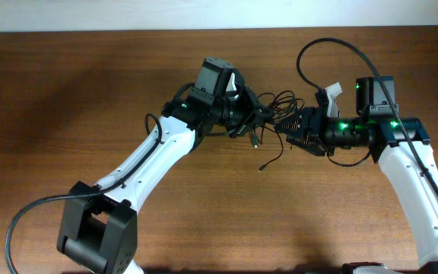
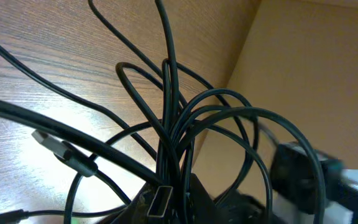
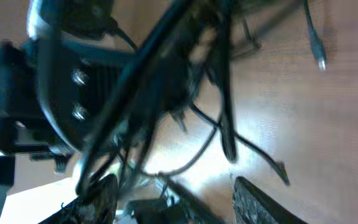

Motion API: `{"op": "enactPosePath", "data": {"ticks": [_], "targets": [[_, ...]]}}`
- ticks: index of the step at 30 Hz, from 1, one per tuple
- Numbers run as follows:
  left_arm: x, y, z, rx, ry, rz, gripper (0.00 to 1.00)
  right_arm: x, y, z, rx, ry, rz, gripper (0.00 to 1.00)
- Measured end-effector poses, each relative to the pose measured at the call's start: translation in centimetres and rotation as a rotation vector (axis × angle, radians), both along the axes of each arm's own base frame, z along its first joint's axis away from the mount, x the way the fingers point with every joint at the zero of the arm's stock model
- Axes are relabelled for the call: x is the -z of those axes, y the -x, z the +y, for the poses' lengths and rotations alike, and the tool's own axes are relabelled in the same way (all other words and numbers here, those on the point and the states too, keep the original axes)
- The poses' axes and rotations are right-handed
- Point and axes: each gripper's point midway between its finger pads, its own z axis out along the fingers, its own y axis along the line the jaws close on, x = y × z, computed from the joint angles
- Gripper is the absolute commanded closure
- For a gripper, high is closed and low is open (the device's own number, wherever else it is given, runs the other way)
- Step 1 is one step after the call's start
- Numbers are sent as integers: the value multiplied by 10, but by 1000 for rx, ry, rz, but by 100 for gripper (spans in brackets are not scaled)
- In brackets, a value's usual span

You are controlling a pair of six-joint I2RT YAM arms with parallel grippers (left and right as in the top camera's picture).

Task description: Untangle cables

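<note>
The cables [image 1: 271, 105] are a tangle of thin black cords hanging between my two grippers above the wooden table. My left gripper [image 1: 251, 116] is shut on a bundle of them; in the left wrist view the cords [image 2: 166, 124] fan out of its jaws [image 2: 173, 205], with a metal plug [image 2: 160, 200] at the jaws. My right gripper [image 1: 289, 128] faces it from the right. In the blurred right wrist view its fingers [image 3: 179, 202] are spread apart with cords [image 3: 222, 112] passing between them. One plug end [image 1: 262, 166] hangs above the table.
The brown wooden table [image 1: 67, 91] runs to a pale wall at the far edge. A thicker black robot wire [image 1: 333, 44] loops above the right arm. The left gripper's body [image 3: 73, 81] fills the right wrist view's left side. Another loose plug [image 3: 320, 59] hangs above the table.
</note>
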Motion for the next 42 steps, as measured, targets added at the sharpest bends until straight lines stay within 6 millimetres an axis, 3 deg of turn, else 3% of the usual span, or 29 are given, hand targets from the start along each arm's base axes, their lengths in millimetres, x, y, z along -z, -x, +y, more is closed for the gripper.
{"op": "enactPosePath", "data": {"ticks": [5, 9, 15, 21, 23, 26, 28, 30, 33, 35, 38, 39, 40, 41, 42], "targets": [[0, -1, 1, -1, 0, 0, 87, -4, -13, -2, 52, 0, -16, 46], [0, -1, 2, -2, -1, -3, 86, 30, -29, -39, 220, 256, 3, 46], [0, -1, 2, 4, -3, -11, 82, 33, -32, -46, 240, 297, -5, 46], [3, 1, 3, 213, -90, -312, 83, 38, -34, -96, 357, 332, 34, 47], [3, 1, 3, 306, -128, -455, 85, 31, -26, -80, 249, 291, -16, 47], [5, -2, 5, 367, -173, -567, 79, 18, -23, -63, 164, 206, -71, 47], [5, -2, 5, 395, -188, -612, 82, 15, -27, -43, 107, 225, -141, 46], [5, 2, 0, 424, -190, -636, 89, 34, -26, -12, 36, 368, -171, 46], [-1, 2, -3, 438, -155, -663, 91, 70, -29, -6, 32, 499, -109, 65], [-7, -3, 7, 428, -115, -660, 90, 79, -32, -12, 67, 527, -63, 73], [-7, -4, 16, 424, -93, -629, 89, 86, -31, -28, 147, 594, 2, 73], [-5, -1, 18, 429, -89, -607, 83, 88, -31, -35, 179, 608, 25, 73], [-5, -2, 26, 418, -90, -586, 66, 94, -33, -62, 270, 660, 80, 73], [-8, -6, 37, 396, -98, -581, 60, 97, -35, -75, 310, 679, 100, 73], [-10, -8, 47, 376, -110, -567, 62, 98, -36, -85, 337, 690, 116, 73]]}}
